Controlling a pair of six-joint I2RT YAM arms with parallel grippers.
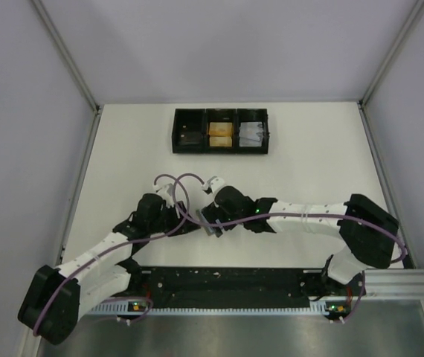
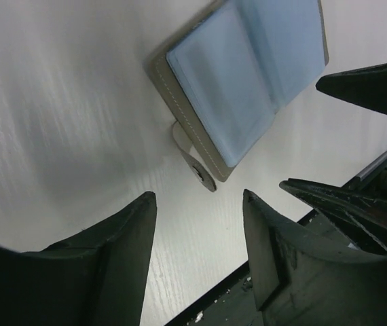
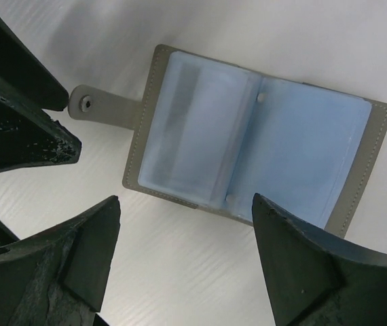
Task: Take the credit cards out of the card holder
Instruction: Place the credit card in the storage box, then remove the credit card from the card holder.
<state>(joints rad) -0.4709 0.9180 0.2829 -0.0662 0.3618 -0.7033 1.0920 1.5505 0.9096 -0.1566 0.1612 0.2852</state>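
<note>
White table point(image 1: 309, 163) is holding the card holder point(image 3: 248, 142), lying open near the middle of the near edge. Over it the left gripper point(image 2: 199, 204) and the right gripper point(image 3: 187, 204) are hanging, jaws spread wide.

Card holder point(image 3: 254, 136) lies open flat on white tabletop point(image 3: 180, 272), light-blue sleeves up, grey tab point(image 3: 102, 109) extended sideways; cards inside not discernible.

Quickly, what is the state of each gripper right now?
Left gripper: open, holding nothing.
Right gripper: open, holding nothing, above the opened card holder.
</note>
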